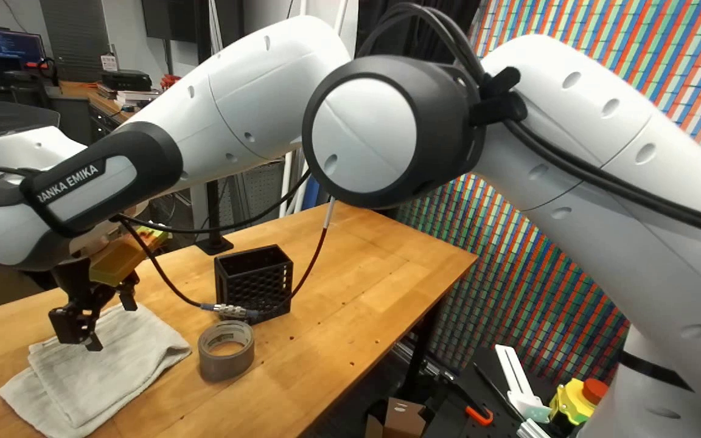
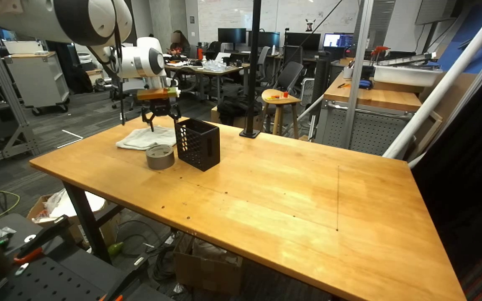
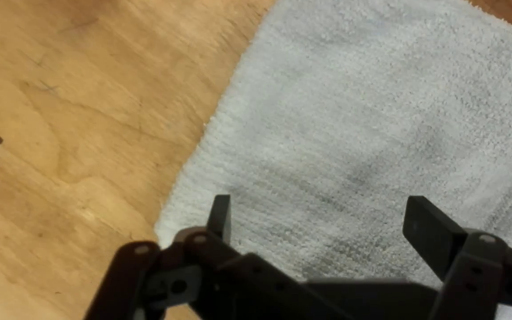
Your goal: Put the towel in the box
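Observation:
A light grey-white folded towel (image 1: 113, 371) lies flat on the wooden table; it also shows in an exterior view (image 2: 140, 139) and fills much of the wrist view (image 3: 349, 124). My gripper (image 1: 110, 325) is above the towel, also seen in an exterior view (image 2: 165, 124). In the wrist view the gripper (image 3: 318, 204) has its fingers wide apart, with nothing between them and the towel beneath. The box is a black open-topped crate with perforated sides (image 1: 253, 283), upright beside the towel, also in an exterior view (image 2: 199, 144). The box is out of the wrist view.
A roll of grey tape (image 1: 229, 365) stands on the table (image 2: 308, 200) close to the towel and box, also in an exterior view (image 2: 160, 159). A black pole with a base plate (image 2: 249, 133) rises at the table edge. A cable connector (image 1: 232, 310) hangs across the box's image.

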Robot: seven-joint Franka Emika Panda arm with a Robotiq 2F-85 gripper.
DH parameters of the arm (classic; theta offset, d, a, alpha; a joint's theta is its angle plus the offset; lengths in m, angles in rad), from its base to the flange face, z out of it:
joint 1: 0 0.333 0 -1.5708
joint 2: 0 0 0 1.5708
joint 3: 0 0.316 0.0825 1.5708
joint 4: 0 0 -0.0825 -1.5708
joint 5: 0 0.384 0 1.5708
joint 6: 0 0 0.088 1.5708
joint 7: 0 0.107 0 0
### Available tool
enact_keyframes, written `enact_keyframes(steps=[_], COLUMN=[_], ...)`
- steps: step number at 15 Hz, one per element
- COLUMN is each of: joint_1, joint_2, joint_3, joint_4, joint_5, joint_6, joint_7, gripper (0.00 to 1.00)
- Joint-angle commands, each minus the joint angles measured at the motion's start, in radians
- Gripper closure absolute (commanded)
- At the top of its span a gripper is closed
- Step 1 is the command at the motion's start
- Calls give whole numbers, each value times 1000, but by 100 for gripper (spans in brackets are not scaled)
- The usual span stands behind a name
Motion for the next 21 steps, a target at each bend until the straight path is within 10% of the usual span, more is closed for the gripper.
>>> enact_keyframes(steps=[1, 7, 8, 18, 21], joint_1=[29, 42, 45, 42, 42], joint_2=[101, 175, 180, 151, 122], joint_3=[-19, -15, -15, -4, -4], joint_4=[137, 224, 237, 263, 258], joint_5=[41, 56, 58, 29, 27], joint_6=[-66, -123, -132, -246, -283], joint_7=[-50, -70, -70, -91, -90], gripper=[0, 0, 25, 95, 100])
